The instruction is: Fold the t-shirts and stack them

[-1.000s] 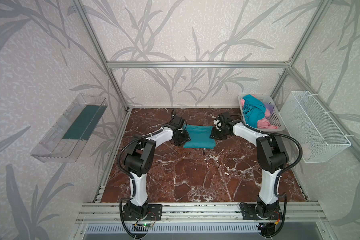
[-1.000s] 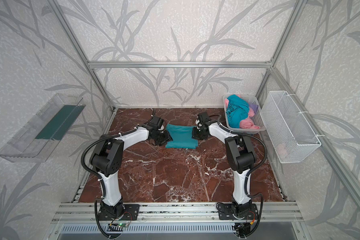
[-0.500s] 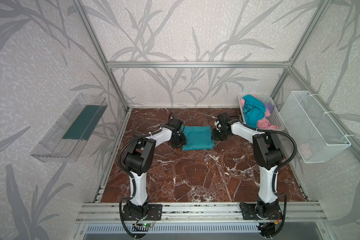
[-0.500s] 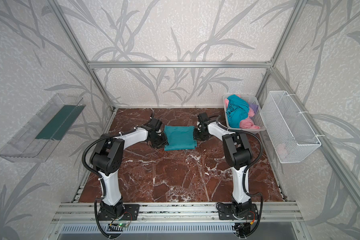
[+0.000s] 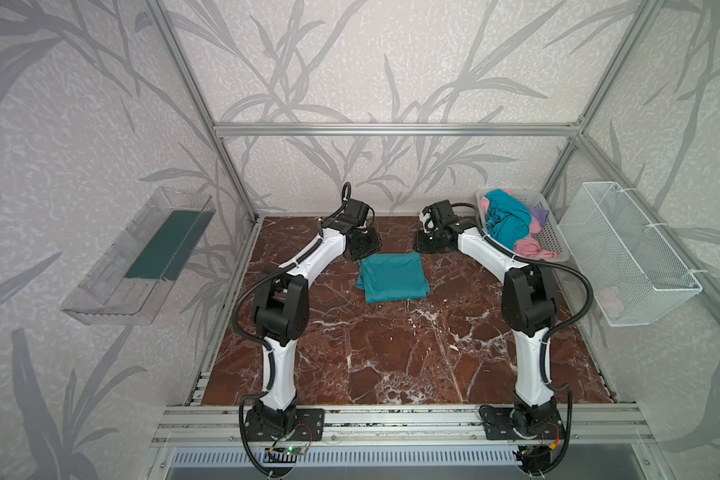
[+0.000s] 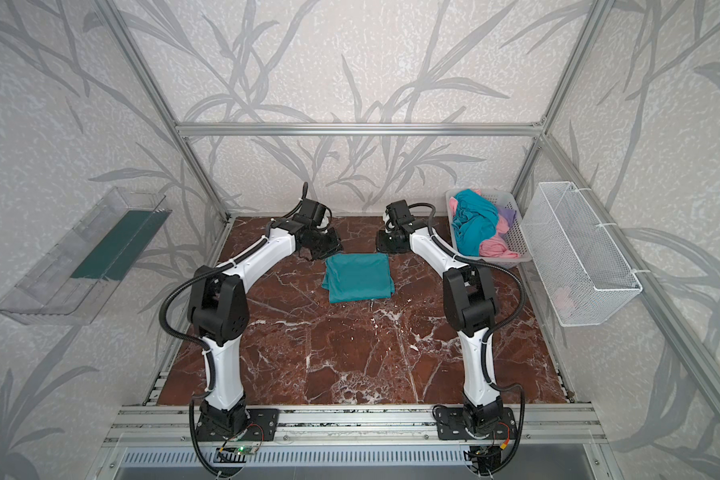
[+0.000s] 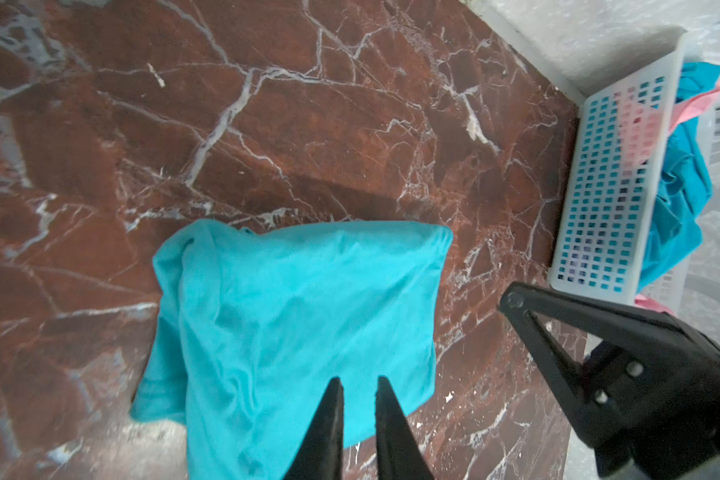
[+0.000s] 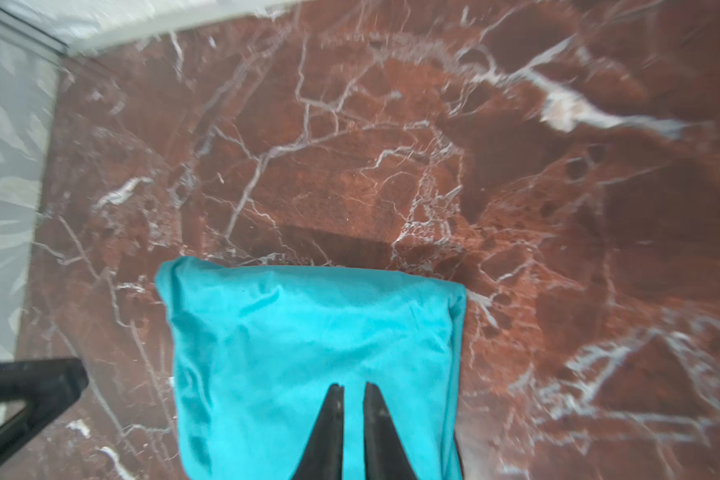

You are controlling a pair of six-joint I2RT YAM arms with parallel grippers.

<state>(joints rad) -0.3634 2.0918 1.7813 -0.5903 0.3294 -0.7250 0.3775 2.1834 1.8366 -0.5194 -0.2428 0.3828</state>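
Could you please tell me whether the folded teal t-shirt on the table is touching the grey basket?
No, the folded teal t-shirt lies apart from the grey basket, with bare marble table between them in a top view.

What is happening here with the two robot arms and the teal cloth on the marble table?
The two arms are folding t-shirts. One folded teal jersey t-shirt lies flat on the red-brown marble table. The left gripper and the right gripper hover at its far edge, jaws almost closed, apparently holding nothing. A crumpled pile of teal, pink and lilac t-shirts lies in the grey perforated plastic basket at the back right, not yet folded.
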